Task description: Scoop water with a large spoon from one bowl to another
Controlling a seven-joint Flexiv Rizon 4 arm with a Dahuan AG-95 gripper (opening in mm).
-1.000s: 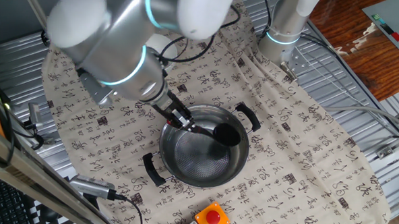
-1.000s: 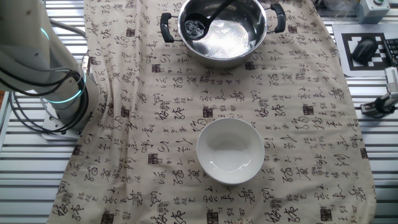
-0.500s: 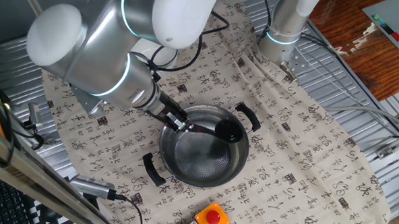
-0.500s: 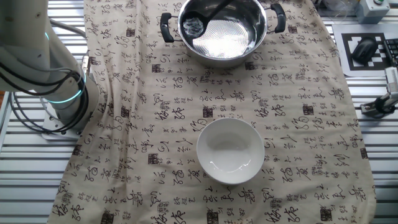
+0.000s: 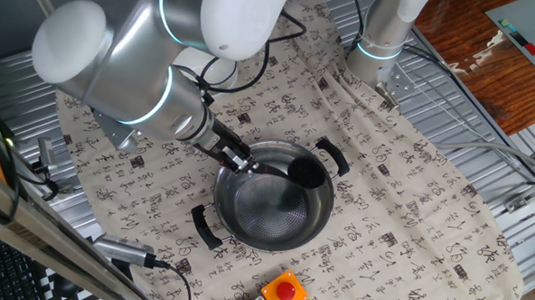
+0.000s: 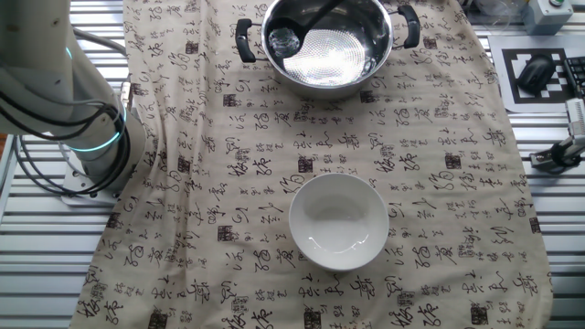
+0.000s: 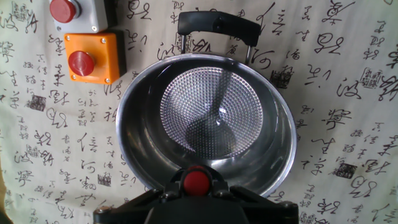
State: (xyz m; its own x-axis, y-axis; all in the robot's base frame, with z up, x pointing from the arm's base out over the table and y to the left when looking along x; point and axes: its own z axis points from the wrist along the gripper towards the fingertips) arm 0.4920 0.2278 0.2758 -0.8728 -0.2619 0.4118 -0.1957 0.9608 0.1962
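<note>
The steel pot (image 5: 231, 216) with two black loop handles stands on the printed cloth, and also shows as the pot (image 6: 379, 41) and the pot (image 7: 140, 143). The black ladle (image 5: 307, 175) has its scoop low inside the pot by the wall. Its scoop (image 6: 281, 38) glints with water. My gripper (image 5: 241, 161) is shut on the ladle's handle well above the pot's rim. In the hand view the handle's red tip (image 7: 198, 182) sits in my gripper (image 7: 198, 194). The white bowl (image 6: 338, 221) stands apart from the pot on the cloth, a little water in it.
An orange box with a red button (image 5: 284, 291) lies close to the pot, seen too as the orange box (image 7: 87, 59) beside a grey button box (image 7: 71, 12). The arm's base (image 6: 87, 128) stands at the cloth's edge. Metal slats surround the cloth.
The arm's upper links have swung a little to the left. The ladle's scoop has slid slightly toward the pot's wall, still inside the pot. The bowl has not moved.
</note>
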